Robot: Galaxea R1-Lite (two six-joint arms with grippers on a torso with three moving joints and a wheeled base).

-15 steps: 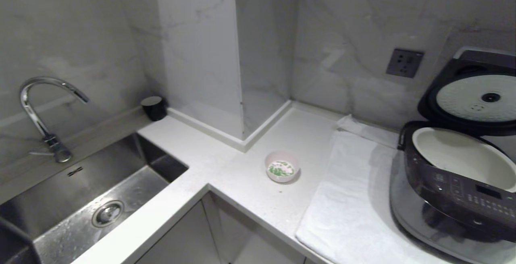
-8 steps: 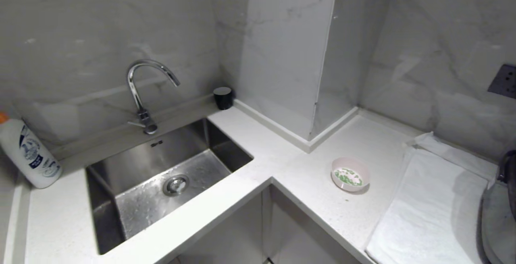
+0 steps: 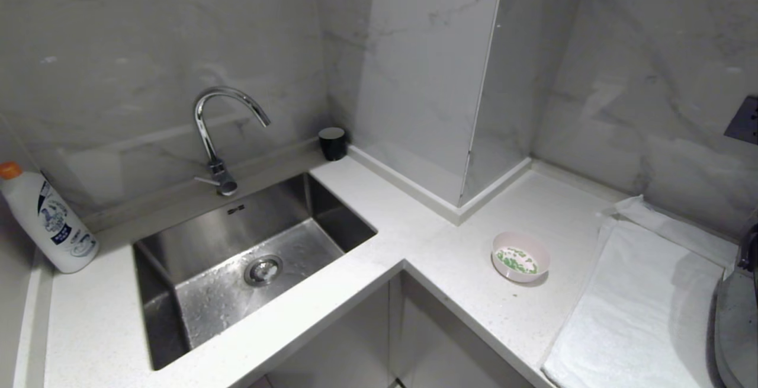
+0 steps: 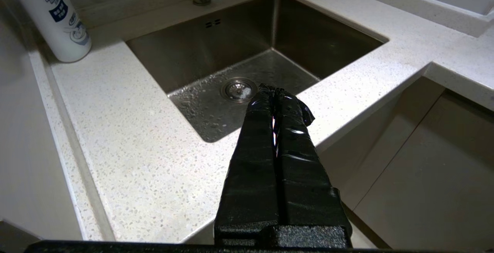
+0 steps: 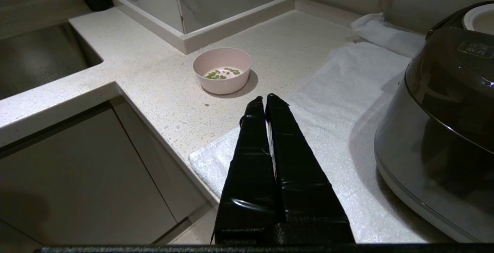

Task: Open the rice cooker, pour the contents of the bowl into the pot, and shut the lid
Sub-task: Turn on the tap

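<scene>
Both grippers — left (image 4: 274,92), right (image 5: 264,100) — pressed closed and empty, the bowl (image 5: 222,70) of peas (image 5: 222,73) untouched by the cooker (image 5: 444,121).

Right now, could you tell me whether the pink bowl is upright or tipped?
Upright: the bowl sits flat on the counter, rim up, green pieces inside.

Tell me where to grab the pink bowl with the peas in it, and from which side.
Grip the bowl by its rim, one tool finger inside and one outside, at the edge facing the right tool. It stands upright and open-topped on the counter, its walls likely too wide to span. Come from above on that near side, probably clear of the green pieces on its floor.
</scene>
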